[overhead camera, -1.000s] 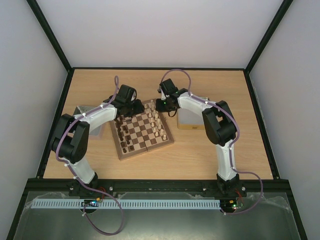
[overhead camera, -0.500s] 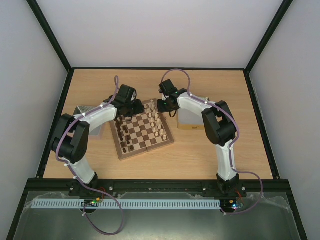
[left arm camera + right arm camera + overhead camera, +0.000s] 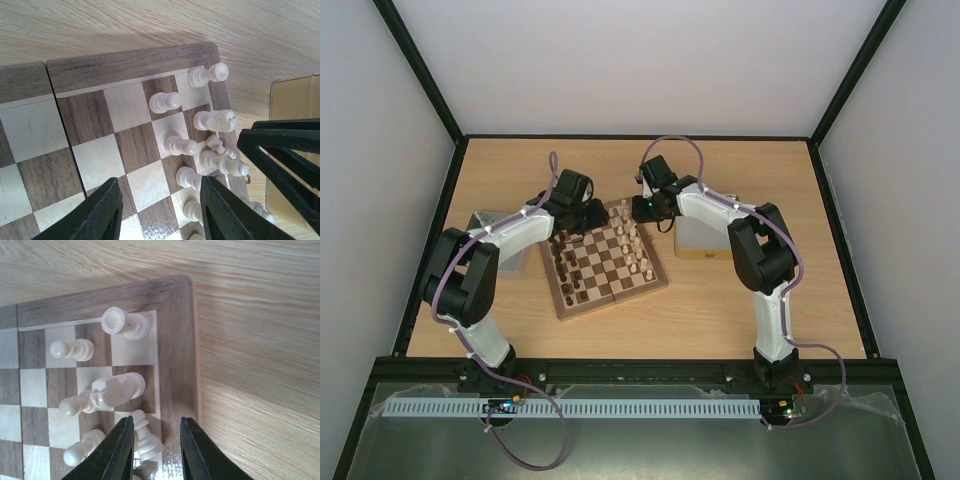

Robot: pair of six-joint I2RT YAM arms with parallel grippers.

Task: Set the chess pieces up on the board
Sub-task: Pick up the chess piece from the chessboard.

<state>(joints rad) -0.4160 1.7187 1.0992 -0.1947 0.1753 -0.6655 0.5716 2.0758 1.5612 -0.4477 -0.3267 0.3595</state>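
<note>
The board (image 3: 610,262) lies between my two arms, with dark chess pieces (image 3: 565,272) along its left side and pale chess pieces (image 3: 638,250) along its right side. My left gripper (image 3: 582,216) hovers over the board's far part. It is open (image 3: 160,184) over bare squares, and a pale pawn (image 3: 186,176) stands just beside its right finger. My right gripper (image 3: 646,207) is at the far right corner. Its fingers stand open (image 3: 157,424) around a tilted pale piece (image 3: 146,438), which is close to the left finger and apart from the right one.
A tan box (image 3: 696,242) sits right of the board, close under my right arm. A metal tin (image 3: 510,252) lies at the board's left under my left arm. In the right wrist view a pale rook (image 3: 125,323) and a knight (image 3: 118,389) stand near the corner.
My right gripper's fingers have spread apart a little, and its wrist has shifted slightly over the board's corner. The left arm has not moved.
</note>
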